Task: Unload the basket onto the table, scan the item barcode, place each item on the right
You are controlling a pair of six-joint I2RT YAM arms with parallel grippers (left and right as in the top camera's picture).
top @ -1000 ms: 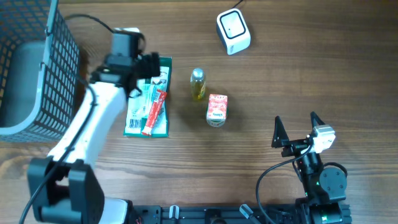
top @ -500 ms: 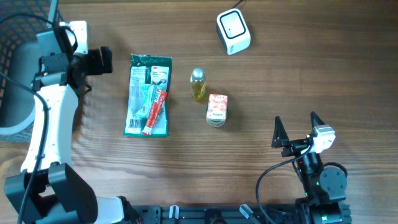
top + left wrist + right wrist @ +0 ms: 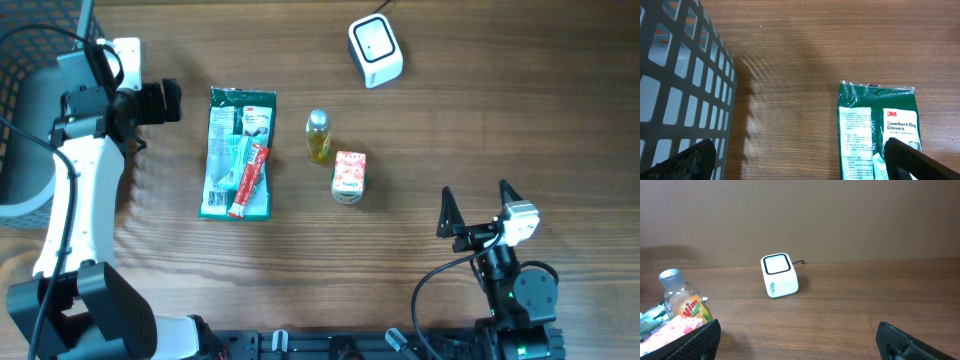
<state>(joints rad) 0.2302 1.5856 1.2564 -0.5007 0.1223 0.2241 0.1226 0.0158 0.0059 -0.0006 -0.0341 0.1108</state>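
Observation:
Several items lie mid-table: a green glove pack (image 3: 238, 150) with a red tube (image 3: 249, 181) on top, a small yellow bottle (image 3: 318, 136) and a pink carton (image 3: 349, 176). The white barcode scanner (image 3: 375, 50) stands at the far side. My left gripper (image 3: 160, 102) hangs open and empty between the basket and the glove pack (image 3: 877, 132), with bare wood between its fingers. My right gripper (image 3: 478, 206) rests open and empty near the front right, facing the scanner (image 3: 779, 275), with the bottle (image 3: 685, 302) and carton (image 3: 670, 330) at its left.
A grey mesh basket (image 3: 60, 110) stands at the left edge, and its wall (image 3: 680, 85) fills the left of the left wrist view. Bare wood lies between the items and the right gripper.
The left arm has swung left, from over the glove pack to beside the basket, and has since held still. The right arm and the items have not moved.

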